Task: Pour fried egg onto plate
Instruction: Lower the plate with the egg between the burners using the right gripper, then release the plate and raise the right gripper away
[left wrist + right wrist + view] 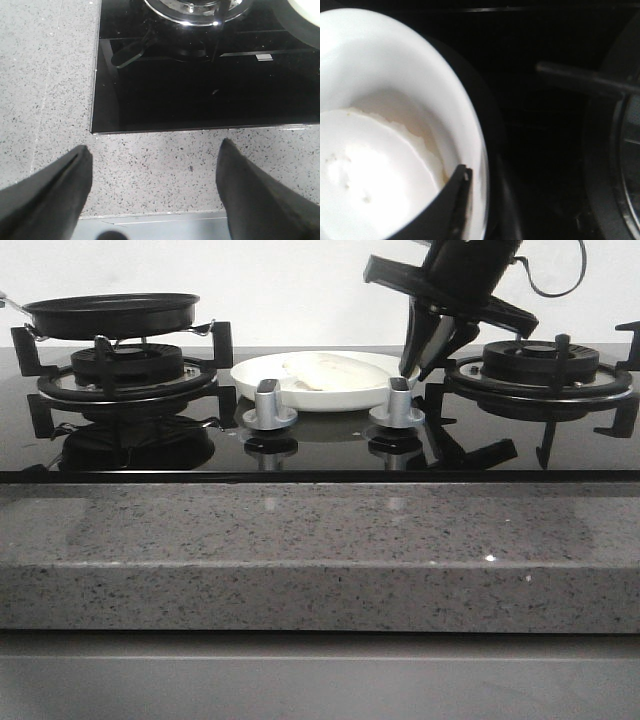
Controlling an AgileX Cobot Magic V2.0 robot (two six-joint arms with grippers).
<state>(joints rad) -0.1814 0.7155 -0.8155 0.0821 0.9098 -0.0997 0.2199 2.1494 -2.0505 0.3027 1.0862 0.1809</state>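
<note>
The fried egg (318, 371) lies pale side up in the white plate (270, 372), which sits between the two burners. In the right wrist view the fried egg (365, 170) covers only part of the plate (395, 55). My right gripper (413, 370) comes down on the plate's right edge. Its jaws straddle the rim, one finger (457, 200) inside the dish, and they are still open. The black frying pan (110, 314) rests on the left burner. My left gripper (152, 150) is out of the front view and hangs open over the speckled counter, holding nothing.
Two silver knobs (268, 400) (397, 400) stand in front of the plate. The right burner grate (540, 368) is just beside my right gripper. The glass cooktop's front corner (95, 129) meets the granite counter (45, 75) below my left gripper.
</note>
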